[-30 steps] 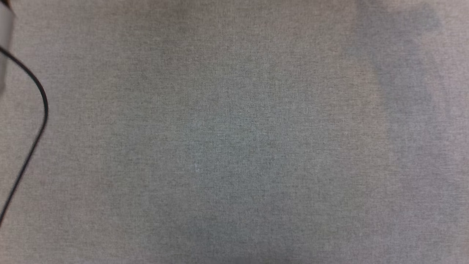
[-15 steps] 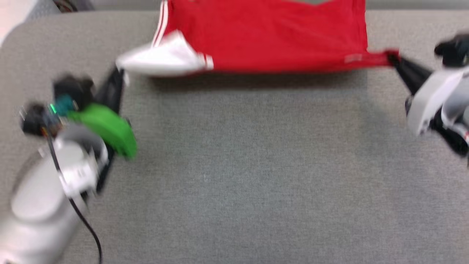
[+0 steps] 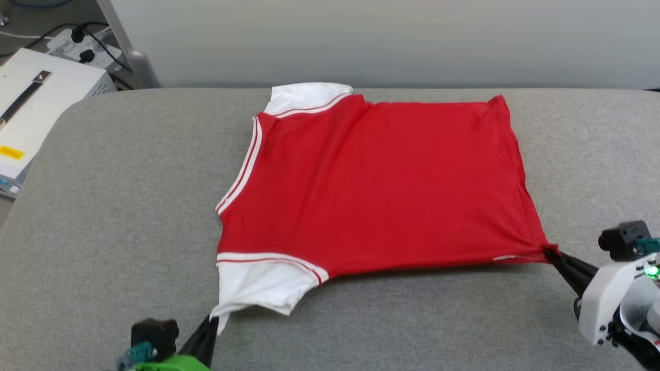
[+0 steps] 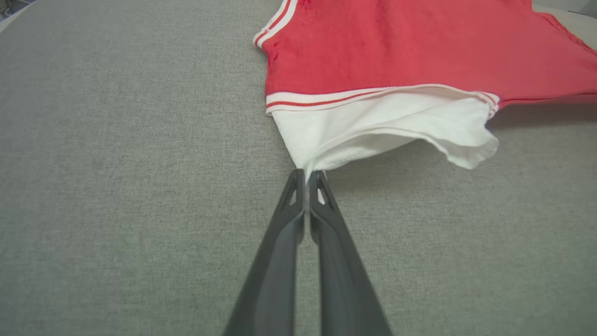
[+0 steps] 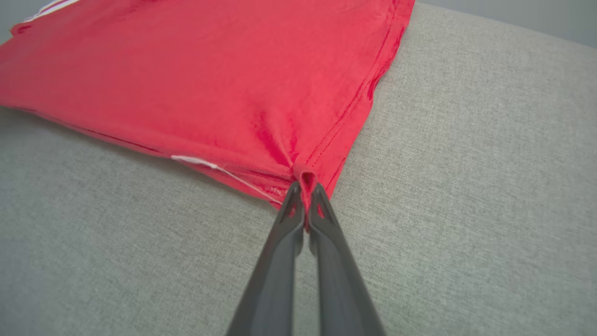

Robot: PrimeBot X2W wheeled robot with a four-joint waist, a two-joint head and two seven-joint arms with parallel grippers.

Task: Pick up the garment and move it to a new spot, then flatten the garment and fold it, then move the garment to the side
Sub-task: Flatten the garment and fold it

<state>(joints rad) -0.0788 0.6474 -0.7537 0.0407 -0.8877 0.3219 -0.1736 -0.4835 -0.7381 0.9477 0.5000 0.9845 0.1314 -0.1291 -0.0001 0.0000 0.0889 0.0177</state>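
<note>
A red short-sleeved jersey garment [image 3: 376, 185] lies spread on the grey woven tabletop [image 3: 129, 206]. The left gripper [image 4: 307, 175] is clamped on the near white sleeve [image 4: 373, 130], the right gripper [image 5: 305, 186] on a red hem corner [image 5: 308, 173]. Flattening well calls for even, low, outward tension before release.

My left gripper [image 4: 306, 175] is pinched tight on the corner of the white sleeve [image 4: 373, 126], both fingers pressed together. The sleeve's loose edge lifts off the grey table [image 4: 116, 186]. Beyond it the red garment [image 4: 419, 51] spreads out, with striped trim [image 4: 326, 99] along the seam.
</note>
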